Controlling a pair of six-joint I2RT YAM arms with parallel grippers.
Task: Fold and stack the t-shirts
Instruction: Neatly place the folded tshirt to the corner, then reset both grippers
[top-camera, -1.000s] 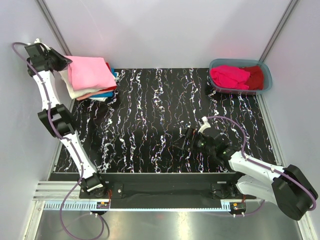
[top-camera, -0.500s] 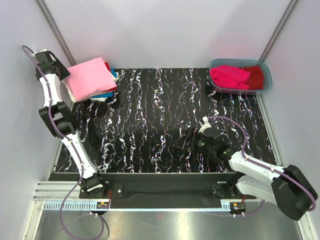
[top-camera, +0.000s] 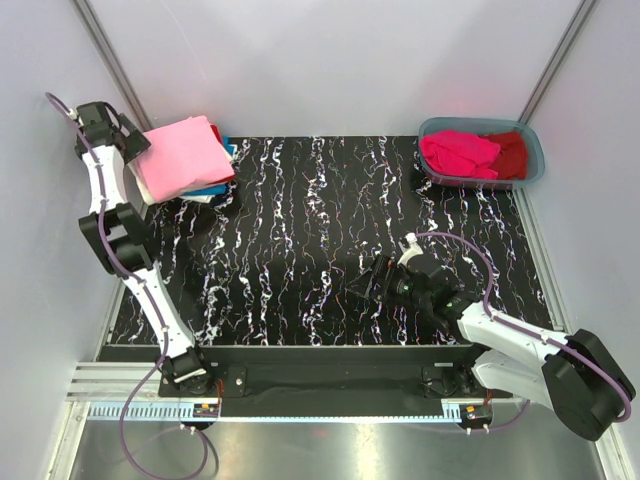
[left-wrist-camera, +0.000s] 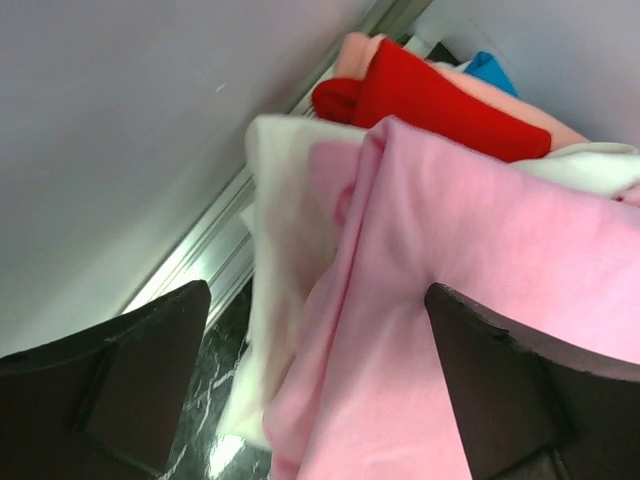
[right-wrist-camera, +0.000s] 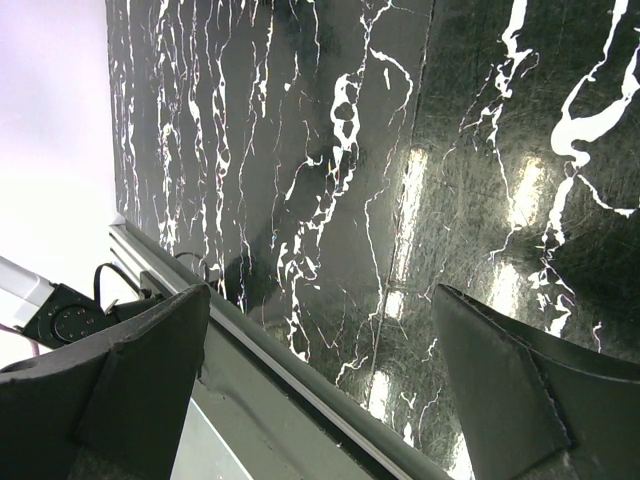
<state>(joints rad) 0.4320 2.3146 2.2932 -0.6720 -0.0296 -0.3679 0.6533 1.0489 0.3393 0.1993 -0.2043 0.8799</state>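
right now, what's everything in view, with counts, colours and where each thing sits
light pink t-shirt: one, folded, top of the stack at the far left corner
cream-white t-shirt: one, directly under the pink
red t-shirt: one, lower in the stack
blue t-shirt: one, near the bottom of the stack
tub: one, grey-blue, far right corner
magenta t-shirt: one, crumpled, left side of the tub
dark red t-shirt: one, right side of the tub
table: one, black with white veining
left gripper: open, at the stack's left edge
right gripper: open, empty, low over the table
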